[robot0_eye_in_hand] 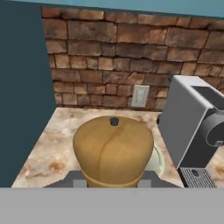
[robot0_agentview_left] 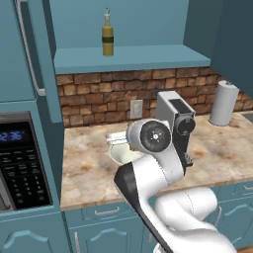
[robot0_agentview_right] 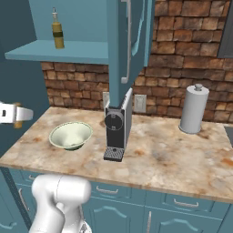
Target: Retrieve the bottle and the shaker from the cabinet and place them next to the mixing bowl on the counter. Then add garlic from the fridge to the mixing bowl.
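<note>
My gripper [robot0_eye_in_hand: 111, 181] is shut on the brown wooden shaker [robot0_eye_in_hand: 113, 151], whose knob top faces the hand camera. It hangs over the counter [robot0_agentview_right: 159, 154] just left of the pale greenish mixing bowl [robot0_agentview_right: 70, 135], at the right base view's left edge [robot0_agentview_right: 13, 114]. In the left base view my own arm partly hides the bowl [robot0_agentview_left: 118, 154]. A sliver of the bowl's rim [robot0_eye_in_hand: 157, 161] peeks out behind the shaker. The olive-yellow bottle [robot0_agentview_left: 107, 37] [robot0_agentview_right: 57, 32] stands upright on the open cabinet's teal shelf [robot0_agentview_left: 138, 58].
A grey coffee machine [robot0_agentview_right: 117, 125] [robot0_eye_in_hand: 192, 131] stands just right of the bowl. The open cabinet door [robot0_agentview_right: 123, 50] hangs above the coffee machine. A paper towel roll [robot0_agentview_right: 193, 109] stands at the back right. A microwave [robot0_agentview_left: 20, 163] sits at the left.
</note>
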Controlling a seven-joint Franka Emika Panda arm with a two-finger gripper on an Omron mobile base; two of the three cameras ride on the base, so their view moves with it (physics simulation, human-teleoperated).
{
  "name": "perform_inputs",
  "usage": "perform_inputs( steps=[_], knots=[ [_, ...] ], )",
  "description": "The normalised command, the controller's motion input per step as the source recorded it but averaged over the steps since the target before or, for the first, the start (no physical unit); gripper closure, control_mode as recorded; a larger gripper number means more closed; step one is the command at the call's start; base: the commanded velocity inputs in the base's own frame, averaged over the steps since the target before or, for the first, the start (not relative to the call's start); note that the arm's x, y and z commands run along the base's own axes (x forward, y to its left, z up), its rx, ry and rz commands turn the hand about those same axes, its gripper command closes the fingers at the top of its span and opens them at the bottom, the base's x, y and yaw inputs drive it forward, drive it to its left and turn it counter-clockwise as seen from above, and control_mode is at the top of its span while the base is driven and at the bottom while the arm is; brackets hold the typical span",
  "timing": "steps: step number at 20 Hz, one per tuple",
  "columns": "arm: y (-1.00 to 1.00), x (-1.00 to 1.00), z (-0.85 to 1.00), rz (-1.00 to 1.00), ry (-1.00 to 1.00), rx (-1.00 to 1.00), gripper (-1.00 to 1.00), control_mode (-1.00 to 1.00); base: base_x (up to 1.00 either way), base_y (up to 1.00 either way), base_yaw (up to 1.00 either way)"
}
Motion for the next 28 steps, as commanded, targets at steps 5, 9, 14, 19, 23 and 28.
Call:
perform_inputs(
  steps=[5,9,14,19,23,28],
  knots=[
    [0.20,0.00,-0.62,0.04,0.01,0.00,1.00,-1.00,0.00,0.00,0.00],
    [0.33,0.00,-0.61,0.03,0.02,0.00,1.00,-1.00,0.00,0.00,0.00],
    [0.29,0.07,-0.47,0.00,0.00,0.00,1.00,-1.00,0.00,0.00,0.00],
    [0.10,0.34,-0.25,0.00,0.00,0.01,1.00,-1.00,0.00,0.00,0.00],
    [0.02,0.46,-0.11,0.00,0.03,0.00,1.00,-1.00,0.00,0.00,0.00],
    [0.27,0.34,-0.33,0.00,0.05,0.00,1.00,-1.00,0.00,0.00,0.00]
  ],
)
